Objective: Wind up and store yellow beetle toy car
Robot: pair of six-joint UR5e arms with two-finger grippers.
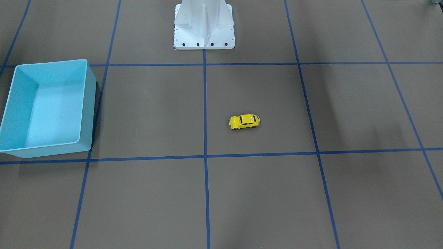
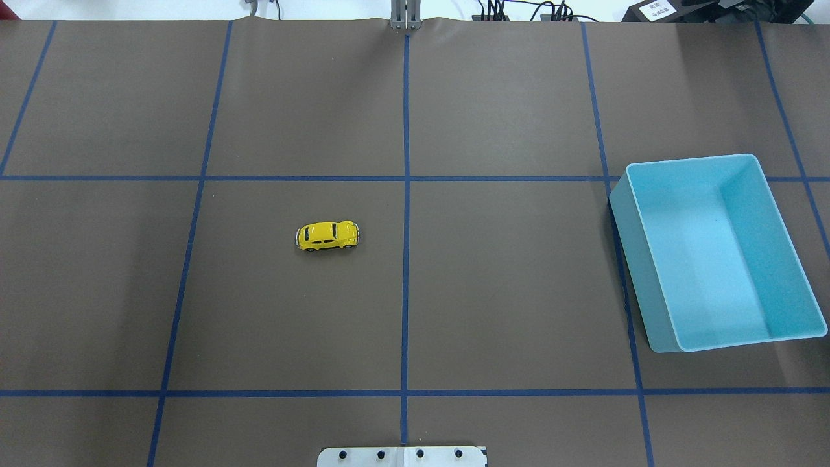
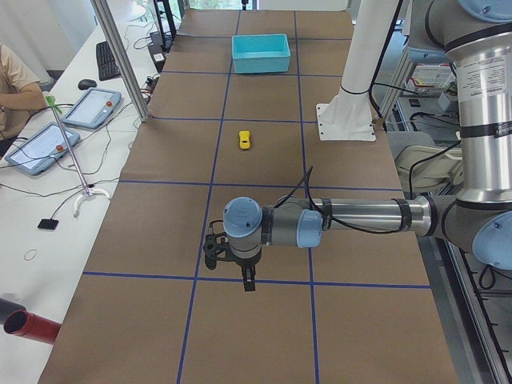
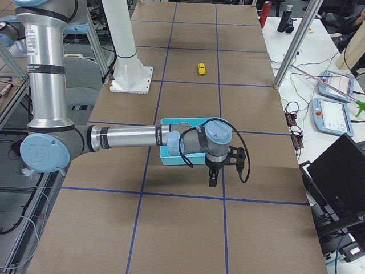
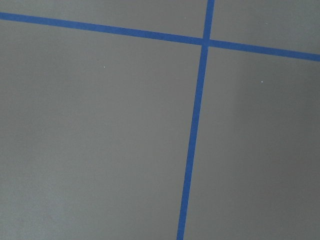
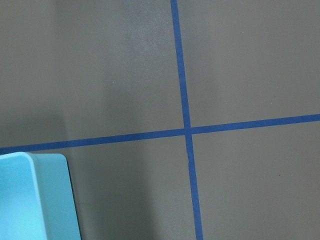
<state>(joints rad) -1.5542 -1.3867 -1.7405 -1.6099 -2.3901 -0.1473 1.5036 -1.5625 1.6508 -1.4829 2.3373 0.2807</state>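
Note:
The yellow beetle toy car [image 1: 244, 121] [image 2: 327, 235] stands on its wheels on the brown mat, alone, on my left half of the table. It shows small in the side views [image 3: 246, 139] [image 4: 201, 68]. My left gripper [image 3: 232, 268] hangs over the mat well short of the car, near the table's left end. My right gripper [image 4: 225, 168] hovers beside the light blue bin [image 4: 171, 155], far from the car. Both grippers show only in the side views, so I cannot tell whether either is open or shut. Neither wrist view shows the car.
The light blue bin [image 2: 639, 272] [image 1: 88, 107] [image 6: 30, 200] sits with nothing in it on my right side. The white robot base [image 1: 204, 27] stands at mid-table. Metal posts [image 3: 120, 56], tablets [image 3: 90, 108] and a seated person's arm [image 3: 16, 88] line the far side.

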